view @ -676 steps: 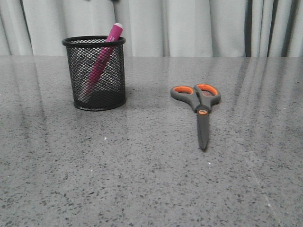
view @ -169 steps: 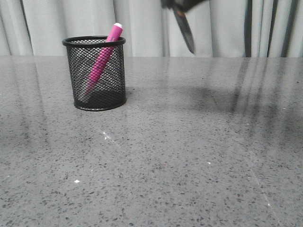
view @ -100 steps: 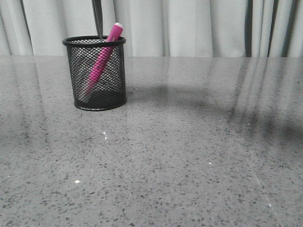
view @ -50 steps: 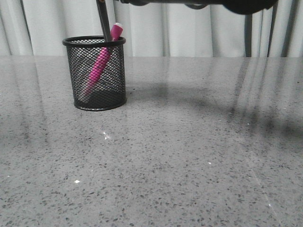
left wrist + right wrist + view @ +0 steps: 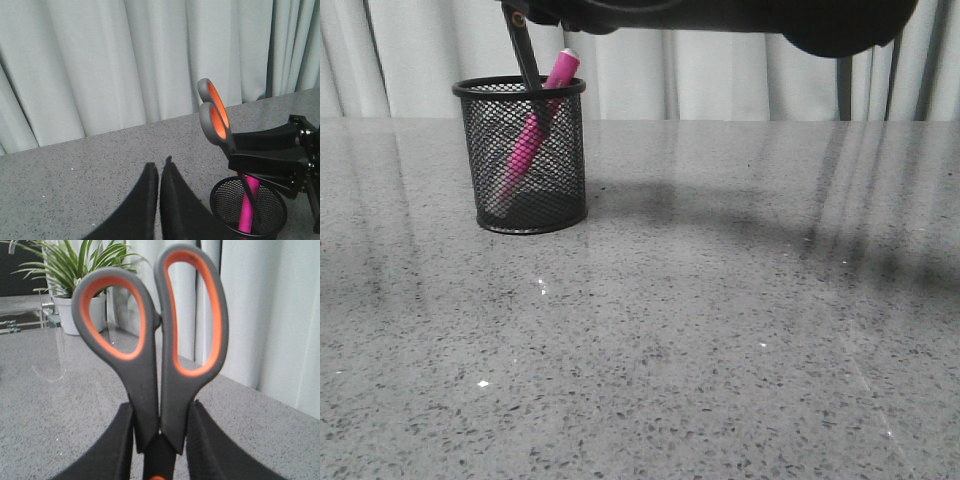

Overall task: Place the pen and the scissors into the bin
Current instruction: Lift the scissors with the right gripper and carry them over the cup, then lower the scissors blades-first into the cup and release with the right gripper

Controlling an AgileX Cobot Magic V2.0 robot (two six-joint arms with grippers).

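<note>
Right hand [image 5: 159,440] clamped on grey orange-looped scissors [image 5: 150,340] just below the loops | blades dipping into black wire-mesh bin [image 5: 521,155] beside pink pen [image 5: 535,125] | stiff, slick metal, so handle-neck grip looks sensible | left hand [image 5: 158,172] closed, holding nothing

Grey speckled table [image 5: 720,330], pale pleated curtain [image 5: 740,70] behind, potted green plant [image 5: 75,285], possibly a clear stand [image 5: 30,325] beside it

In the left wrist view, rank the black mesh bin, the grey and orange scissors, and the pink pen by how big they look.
As they look, largest to smallest:
1. Grey scissors with orange-lined loops
2. Black wire-mesh bin, cut off by the frame edge, so close to the scissors and unsure
3. Pink pen, mostly hidden
</note>
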